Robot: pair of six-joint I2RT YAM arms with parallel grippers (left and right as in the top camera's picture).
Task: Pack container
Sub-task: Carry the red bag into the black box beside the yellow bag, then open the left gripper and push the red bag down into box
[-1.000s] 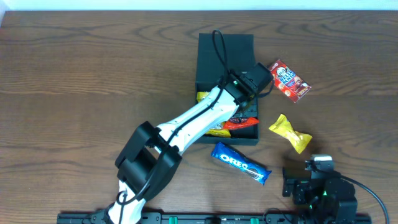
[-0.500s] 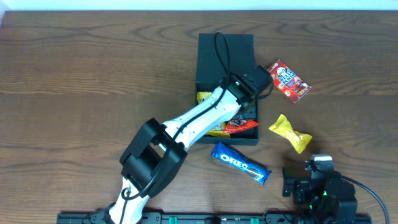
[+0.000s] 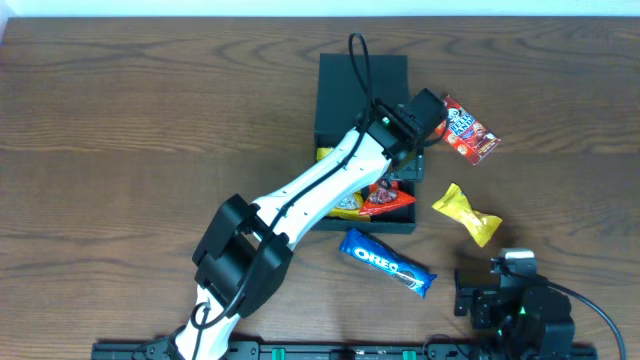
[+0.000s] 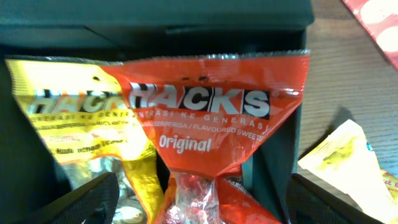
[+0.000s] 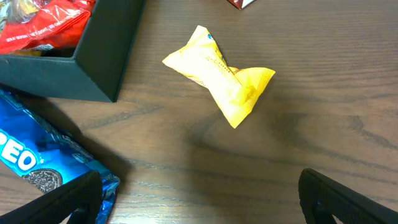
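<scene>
Left gripper (image 3: pixel 428 110) opened and rose slightly. It hangs wide and empty because the red bag (image 4: pixel 211 124) is in the container (image 3: pixel 335 90).

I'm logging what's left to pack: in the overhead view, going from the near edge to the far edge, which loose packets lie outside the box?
Blue Oreo biscuit packet → yellow twisted-end wrapper packet → red cartoon-printed snack packet.

From overhead, we are finding the left arm (image 3: pixel 330 180) covering much of the container (image 3: pixel 362 75) and its inside. In the left wrist view the orange Hacks bag (image 4: pixel 211 124) is running off the bottom edge. In the right wrist view the Oreo packet (image 5: pixel 37 168) is running off the left edge, and the right gripper (image 5: pixel 199 186) is showing only dark corner stubs.
</scene>
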